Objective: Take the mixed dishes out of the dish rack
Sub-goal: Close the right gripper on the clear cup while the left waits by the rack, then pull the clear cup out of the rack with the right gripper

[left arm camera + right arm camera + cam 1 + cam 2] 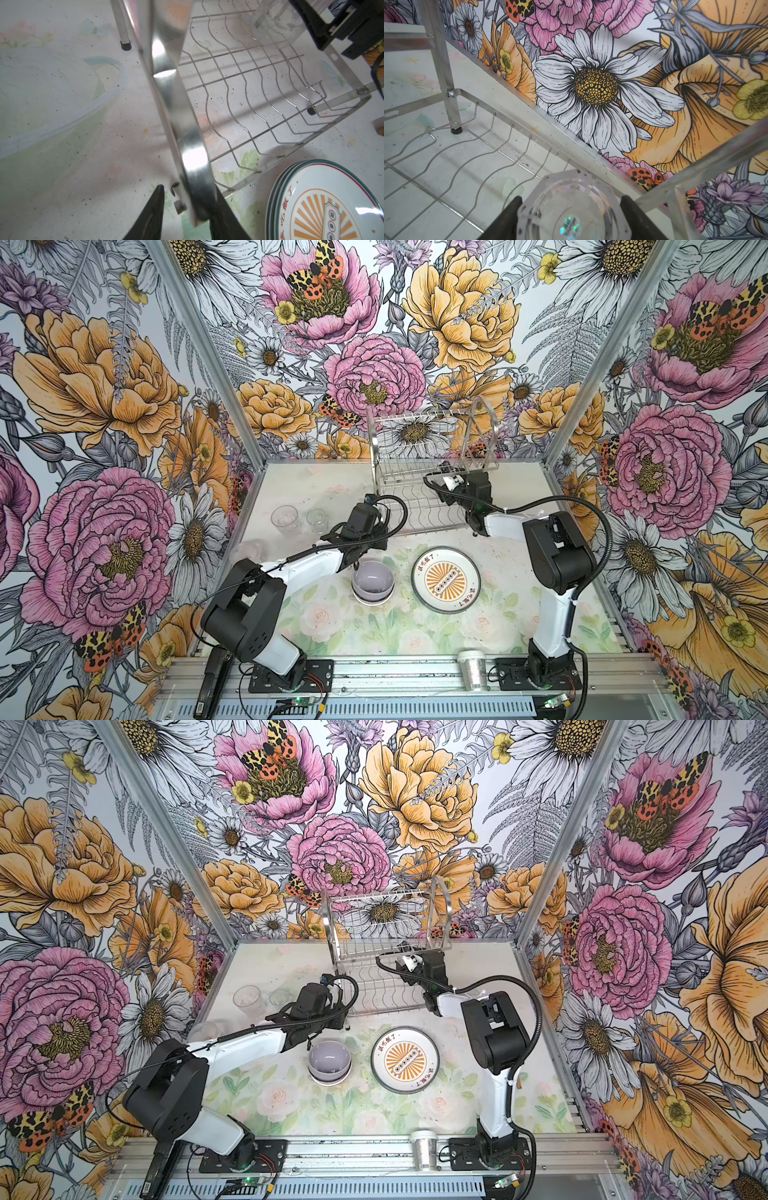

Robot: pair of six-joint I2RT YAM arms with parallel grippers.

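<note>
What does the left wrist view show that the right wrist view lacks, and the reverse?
Only left wrist: stacked plates, sunburst on top, and the left fingers astride the side band of the dish rack. Only right wrist: the wall's white daisy, and the sticker on the clear glass between the right fingers. Both: the lower wire shelf.

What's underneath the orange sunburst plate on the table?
In the left wrist view, the dark-green rims of more plates show stacked beneath the sunburst plate. Their faces are covered, so their patterns and exact count cannot be told.
</note>
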